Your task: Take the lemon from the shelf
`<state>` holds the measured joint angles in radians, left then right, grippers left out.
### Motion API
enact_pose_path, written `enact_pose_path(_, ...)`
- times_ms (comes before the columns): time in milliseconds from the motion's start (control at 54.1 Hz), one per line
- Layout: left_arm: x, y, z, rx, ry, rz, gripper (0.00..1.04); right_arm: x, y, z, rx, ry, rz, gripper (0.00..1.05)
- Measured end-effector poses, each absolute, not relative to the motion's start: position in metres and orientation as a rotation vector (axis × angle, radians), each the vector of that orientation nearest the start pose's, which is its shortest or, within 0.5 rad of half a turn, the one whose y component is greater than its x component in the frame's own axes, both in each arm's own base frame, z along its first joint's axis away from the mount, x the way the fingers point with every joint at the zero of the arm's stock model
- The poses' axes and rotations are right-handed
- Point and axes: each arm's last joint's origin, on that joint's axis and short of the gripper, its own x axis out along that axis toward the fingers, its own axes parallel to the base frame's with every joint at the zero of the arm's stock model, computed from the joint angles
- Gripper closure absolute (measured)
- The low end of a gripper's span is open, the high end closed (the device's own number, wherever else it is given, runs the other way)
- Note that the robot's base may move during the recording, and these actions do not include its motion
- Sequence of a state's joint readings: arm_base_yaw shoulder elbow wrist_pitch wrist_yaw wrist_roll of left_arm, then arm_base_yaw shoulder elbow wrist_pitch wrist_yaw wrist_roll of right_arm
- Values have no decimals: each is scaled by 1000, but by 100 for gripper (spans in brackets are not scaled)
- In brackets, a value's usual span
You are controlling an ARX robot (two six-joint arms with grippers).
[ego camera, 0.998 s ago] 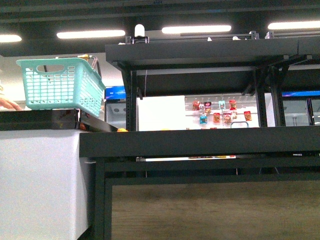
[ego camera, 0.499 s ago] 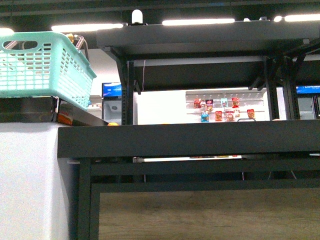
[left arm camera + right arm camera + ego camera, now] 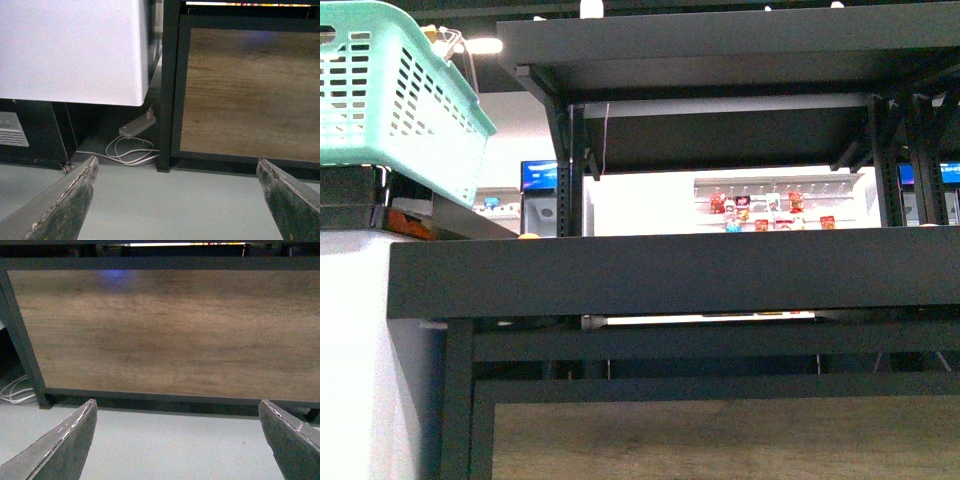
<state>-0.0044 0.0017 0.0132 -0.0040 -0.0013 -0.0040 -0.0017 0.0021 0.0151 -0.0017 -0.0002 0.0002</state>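
Note:
The shelf (image 3: 660, 270) fills the front view: a black metal rack with wide dark tray tiers and upright posts. Its middle tier's front lip is at camera height, so the tray's contents are hidden. Only a small yellow-orange sliver (image 3: 527, 236) peeks above that lip near the left post; I cannot tell whether it is the lemon. Neither arm shows in the front view. My left gripper (image 3: 176, 161) is open over the grey floor, low before the rack's left post (image 3: 167, 90). My right gripper (image 3: 177, 402) is open and empty, facing the wood panel (image 3: 165, 330).
A teal plastic basket (image 3: 390, 95) sits on a white counter unit (image 3: 360, 360) left of the rack. A white power strip and coiled cable (image 3: 132, 142) lie on the floor beside the rack's left post. Packaged goods (image 3: 770, 210) hang far behind the rack.
The front view has closed in on the rack: the shelf looks larger and has slid left, and the basket has moved toward the upper left corner.

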Motion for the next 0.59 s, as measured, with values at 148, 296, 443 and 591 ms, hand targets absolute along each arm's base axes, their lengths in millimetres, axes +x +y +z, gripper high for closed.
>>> enact_pose_path(148, 97, 0, 167, -4, -7, -4, 8, 97, 0, 168, 0, -11, 0, 8)
enact_pose_path(296, 97, 0, 167, -4, -7, -4, 8, 97, 0, 168, 0, -11, -1, 8)
enact_pose_path(443, 97, 0, 167, -4, -7, -4, 8, 97, 0, 168, 0, -11, -1, 8)
enact_pose_path(591, 97, 0, 167, -4, -7, -4, 8, 97, 0, 168, 0, -11, -2, 8)
